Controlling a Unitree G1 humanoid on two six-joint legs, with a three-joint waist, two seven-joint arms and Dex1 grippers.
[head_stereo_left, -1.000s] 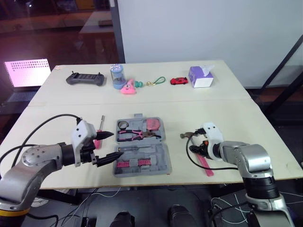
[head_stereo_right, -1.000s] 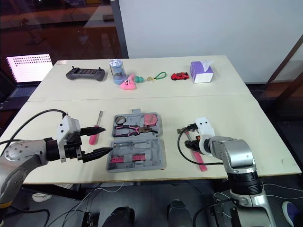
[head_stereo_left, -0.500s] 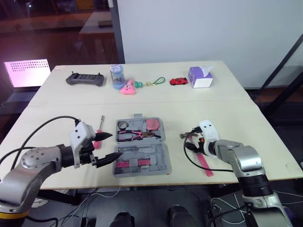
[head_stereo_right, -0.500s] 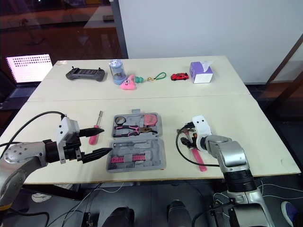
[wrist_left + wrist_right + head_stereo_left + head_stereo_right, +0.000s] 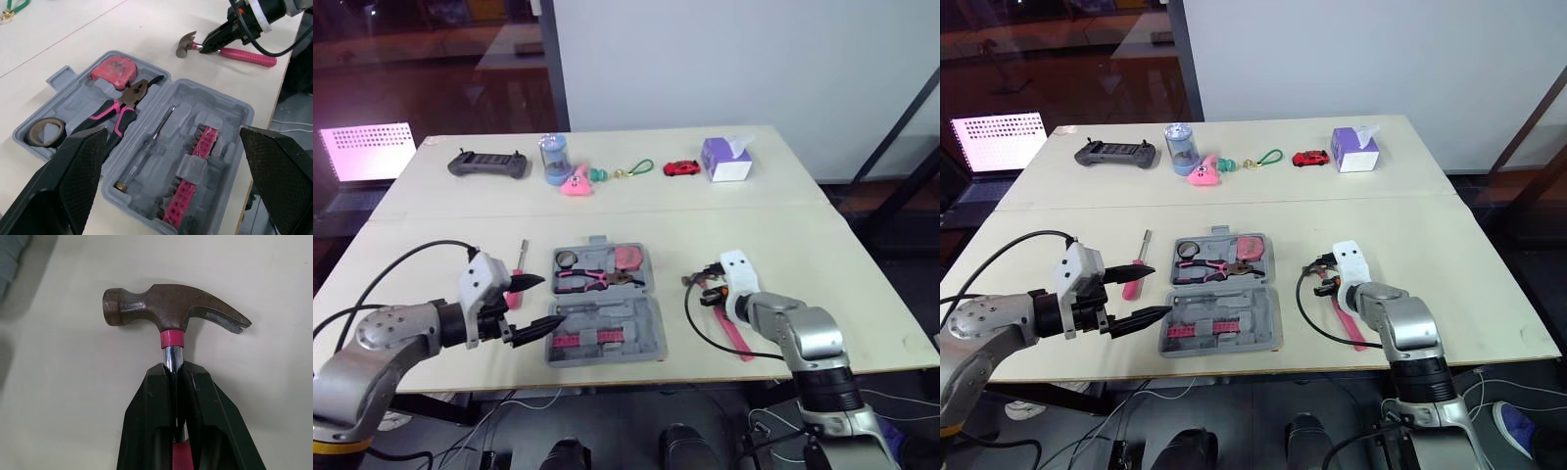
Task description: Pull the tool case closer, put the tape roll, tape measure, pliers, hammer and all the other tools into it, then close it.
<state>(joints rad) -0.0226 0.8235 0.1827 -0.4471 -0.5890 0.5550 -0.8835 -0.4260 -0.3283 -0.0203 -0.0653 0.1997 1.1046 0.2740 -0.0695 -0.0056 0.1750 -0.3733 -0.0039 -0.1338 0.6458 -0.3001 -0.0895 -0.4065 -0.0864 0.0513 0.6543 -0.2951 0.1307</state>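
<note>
The hammer (image 5: 166, 308) lies flat on the desk (image 5: 783, 245), just right of the open tool case (image 5: 222, 105), its head toward the case and its pink handle running back toward the desk's near edge. The right gripper (image 5: 174, 369) is pinching the bare steel shaft right under the head, fingers pressed tight on it.

It looks rigid and head-heavy, so a hold this close to the head should keep it balanced. The shaft is smooth and round, though, and could twist between the narrow fingers once lifted, letting the long handle swing.

The case's far half holds the tape roll (image 5: 45, 132), pliers (image 5: 122, 110) and tape measure (image 5: 115, 71). The near half carries a slim driver and pink bit strips.

The left gripper (image 5: 555, 300) hangs spread wide at the case's left front corner, holding nothing. A pink screwdriver (image 5: 1141, 264) lies on the desk beside it, outside the case.

The raised case wall stands between the hammer and the recesses. The tissue box (image 5: 726, 159) and toy car (image 5: 682, 167) sit close together at the back.
</note>
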